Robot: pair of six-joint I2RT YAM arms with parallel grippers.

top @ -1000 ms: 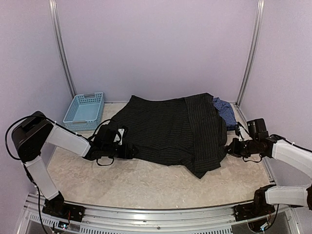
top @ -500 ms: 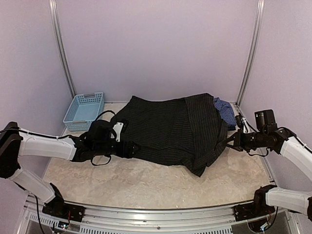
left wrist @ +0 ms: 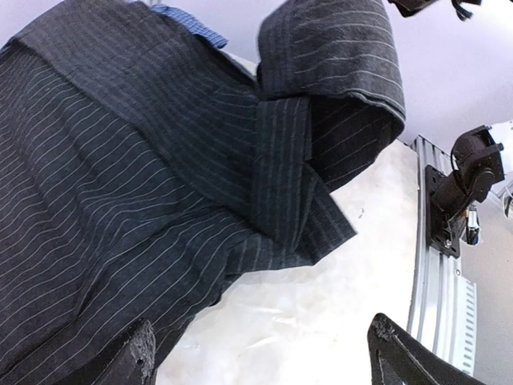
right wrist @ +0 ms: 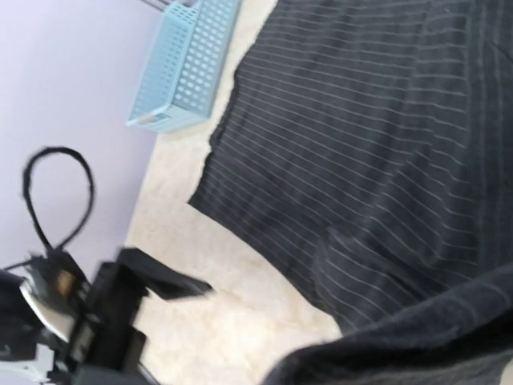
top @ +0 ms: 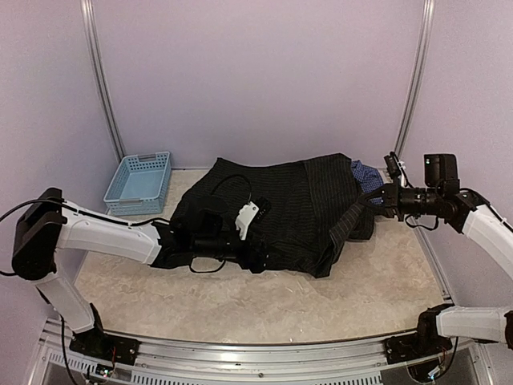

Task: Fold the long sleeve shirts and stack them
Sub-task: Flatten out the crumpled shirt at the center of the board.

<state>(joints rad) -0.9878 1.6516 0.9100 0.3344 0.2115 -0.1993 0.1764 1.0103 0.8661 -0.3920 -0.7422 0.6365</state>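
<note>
Black shirt (top: pixel 280 212) now has one sleeve (top: pixel 353 218) raised toward centre right, clenched in the right pincer (top: pixel 389 195). The left pincer (left wrist: pixel 263 359), released, has slid toward the picture's centre; folding looks begun.

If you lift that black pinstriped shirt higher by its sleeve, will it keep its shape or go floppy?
Probably floppy: the black pinstriped cloth shirt hangs slack from the shut right gripper holding its sleeve. Likely light, since that one pinch raises the sleeve off the table. Pushed, it would probably bunch up, as its creased folds suggest.
</note>
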